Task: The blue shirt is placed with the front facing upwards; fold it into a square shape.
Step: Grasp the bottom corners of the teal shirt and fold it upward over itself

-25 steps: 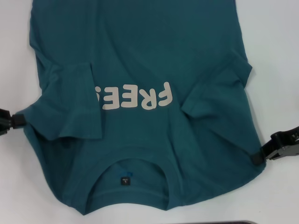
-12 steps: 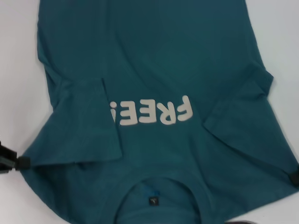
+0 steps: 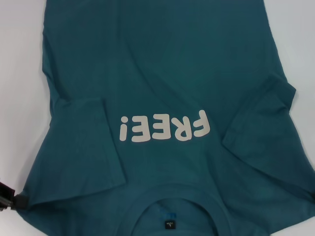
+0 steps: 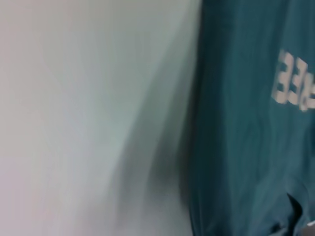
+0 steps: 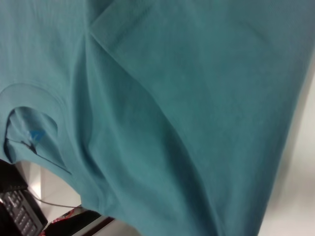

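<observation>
The blue shirt (image 3: 162, 64) lies front up on the white table, its cream "FREE!" lettering (image 3: 165, 129) upside down to me. Its collar (image 3: 170, 201) and dark neck label (image 3: 169, 225) are at the near edge of the head view. Both sleeves are folded inward over the body, one on the left (image 3: 83, 147) and one on the right (image 3: 261, 123). My left gripper (image 3: 17, 200) is at the near left, shut on the shirt's shoulder edge. My right gripper is out of view. The wrist views show the shirt (image 4: 236, 147) (image 5: 187, 98) close up and lifted.
Bare white table (image 3: 19, 73) shows to the left of the shirt and at the far right (image 3: 295, 39). Beyond the table's edge, the right wrist view shows a dark keyboard (image 5: 19, 211) lower down.
The shirt has slid toward me, so the lettering and collar sit lower in the head view. Both grippers moved with it, and the right one has left the frame.
</observation>
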Robot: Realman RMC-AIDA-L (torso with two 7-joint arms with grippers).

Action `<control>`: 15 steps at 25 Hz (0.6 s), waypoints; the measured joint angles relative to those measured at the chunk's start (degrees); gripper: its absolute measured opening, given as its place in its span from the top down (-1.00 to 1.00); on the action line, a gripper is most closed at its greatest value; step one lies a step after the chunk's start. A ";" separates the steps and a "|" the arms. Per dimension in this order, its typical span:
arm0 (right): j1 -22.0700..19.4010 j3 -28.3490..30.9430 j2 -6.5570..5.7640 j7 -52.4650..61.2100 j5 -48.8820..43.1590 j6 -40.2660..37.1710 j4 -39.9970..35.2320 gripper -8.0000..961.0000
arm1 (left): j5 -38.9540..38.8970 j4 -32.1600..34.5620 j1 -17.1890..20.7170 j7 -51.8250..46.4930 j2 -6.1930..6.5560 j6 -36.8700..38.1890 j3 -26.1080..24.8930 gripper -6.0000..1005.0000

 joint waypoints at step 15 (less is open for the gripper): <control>1.74 0.88 -0.15 -0.23 3.87 -0.49 1.85 0.94 | -1.07 -0.71 -1.35 1.46 0.79 1.36 -2.71 0.99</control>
